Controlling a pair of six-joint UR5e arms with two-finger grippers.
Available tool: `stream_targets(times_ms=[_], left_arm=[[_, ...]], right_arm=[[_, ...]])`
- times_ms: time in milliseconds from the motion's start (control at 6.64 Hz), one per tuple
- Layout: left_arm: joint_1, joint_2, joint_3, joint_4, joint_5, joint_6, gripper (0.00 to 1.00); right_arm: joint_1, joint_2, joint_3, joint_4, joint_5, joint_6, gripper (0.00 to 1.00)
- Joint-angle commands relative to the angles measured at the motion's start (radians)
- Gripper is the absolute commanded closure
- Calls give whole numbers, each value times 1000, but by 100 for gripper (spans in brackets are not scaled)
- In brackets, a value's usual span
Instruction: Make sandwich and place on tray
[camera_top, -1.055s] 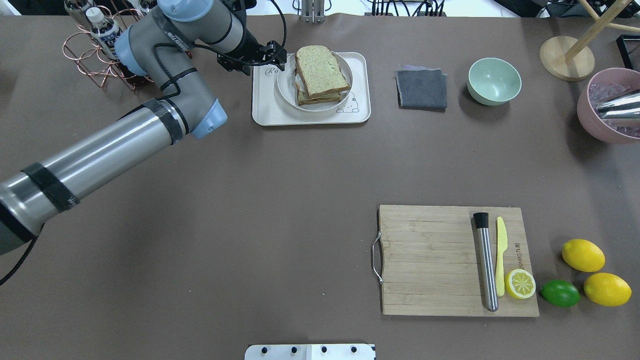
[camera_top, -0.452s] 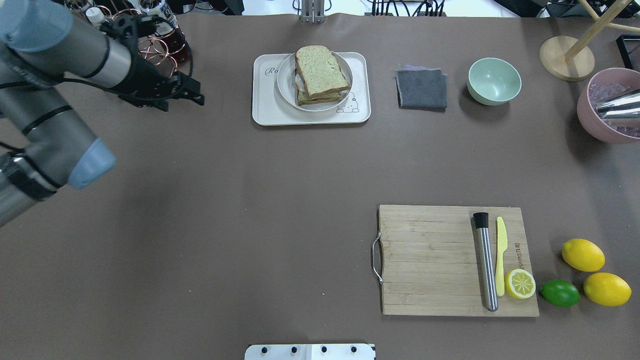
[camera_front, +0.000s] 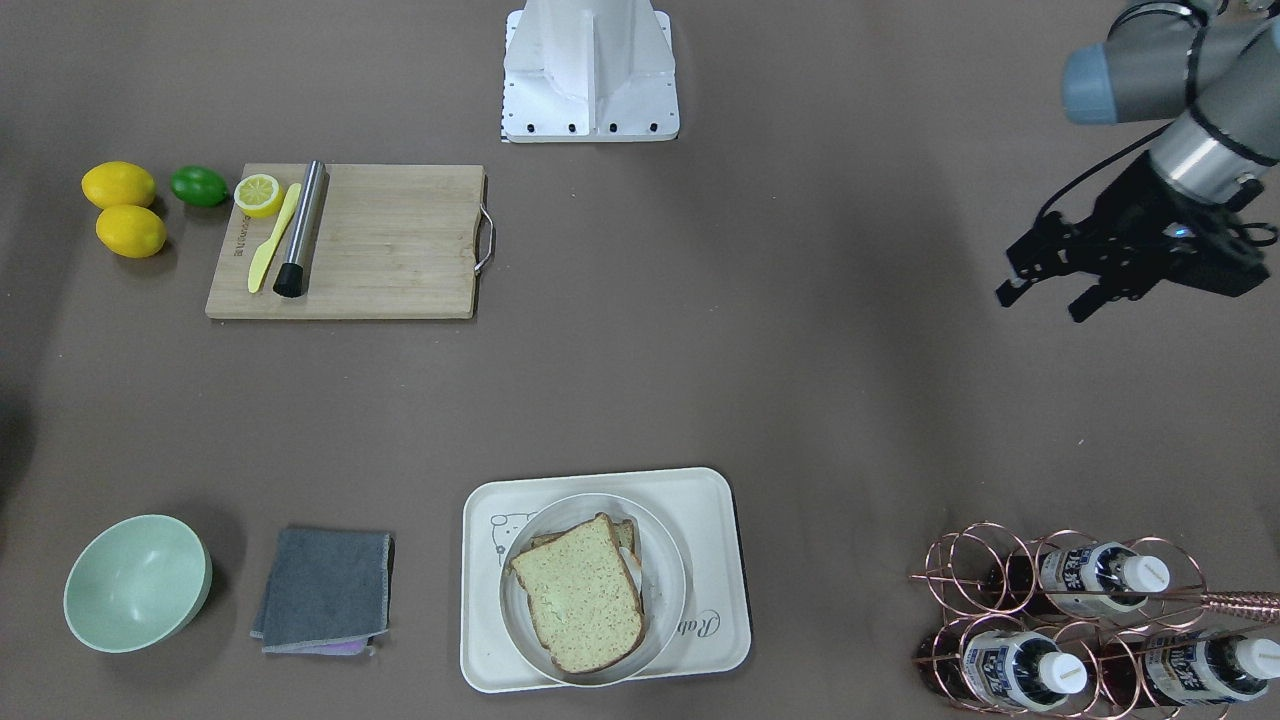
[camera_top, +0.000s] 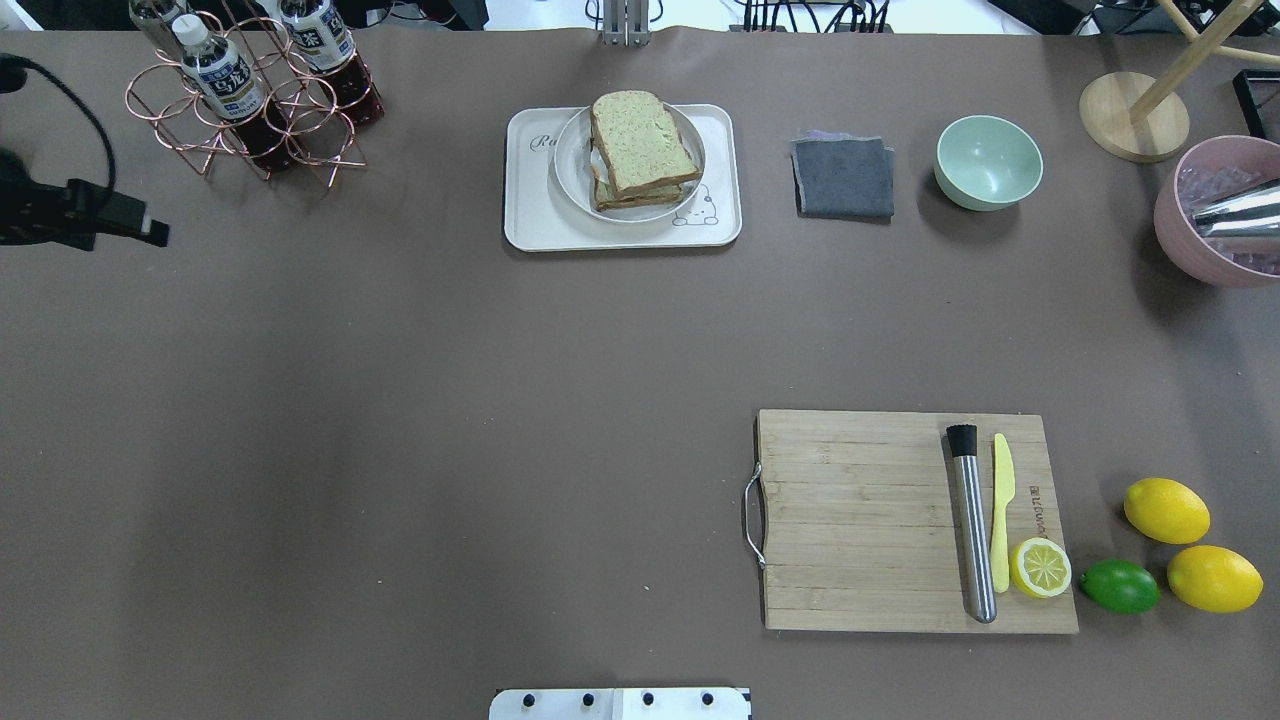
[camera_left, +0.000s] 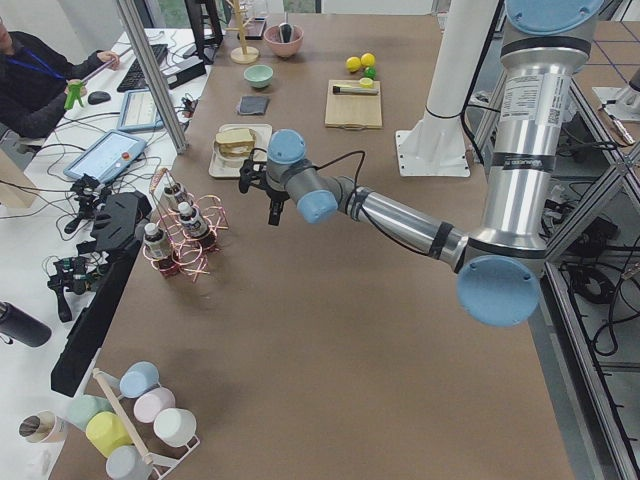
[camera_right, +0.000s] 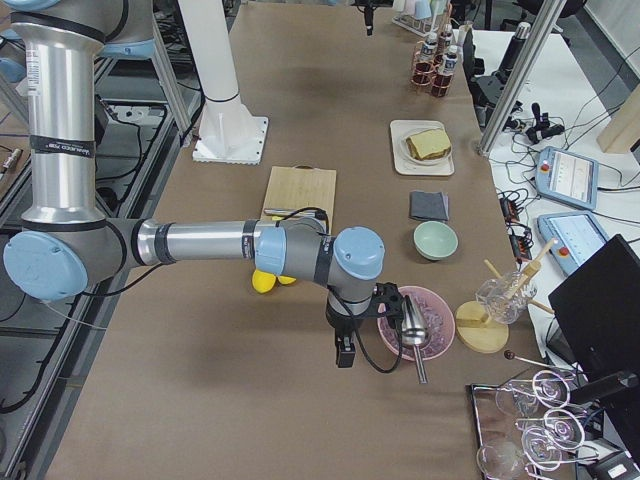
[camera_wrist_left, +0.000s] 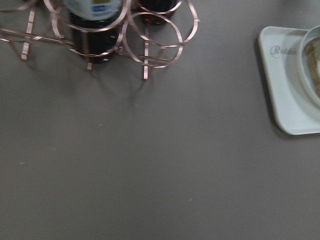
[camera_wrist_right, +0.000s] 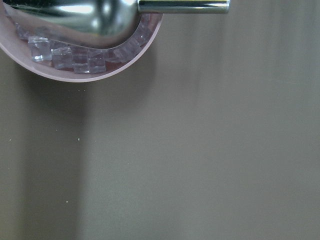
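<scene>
From the front, the sandwich (camera_front: 580, 600) is sitting on a plate (camera_front: 668, 560), which is resting inside the tray (camera_front: 720, 500) on the bench (camera_front: 700, 380). The left end effector (camera_front: 1042, 303) is hanging well apart from it, fingers spread wide, gripping nothing. From overhead, it is showing only at the left edge, near the bottle rack (camera_top: 250, 100) — so any parking move, I judge, is best made high, away from those bottles, leaving the tray undisturbed. From the right side, the right end effector (camera_right: 345, 350) is hovering beside the pink bowl (camera_right: 425, 325) — fingers parted.
</scene>
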Motion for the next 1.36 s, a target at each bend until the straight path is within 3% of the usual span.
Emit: stream_targets(times_ms=[0, 301, 603, 1205], left_arm=[[-212, 117, 48, 121, -23, 489, 1], [-428, 59, 77, 573, 26, 1069, 1], [-506, 135, 188, 625, 25, 1162, 1], [-495, 143, 231, 647, 28, 1163, 1]], right_arm=[[0, -10, 0, 0, 0, 0, 0], [0, -11, 0, 0, 0, 0, 0], [0, -12, 0, 0, 0, 0, 0], [0, -11, 0, 2, 2, 0, 0]])
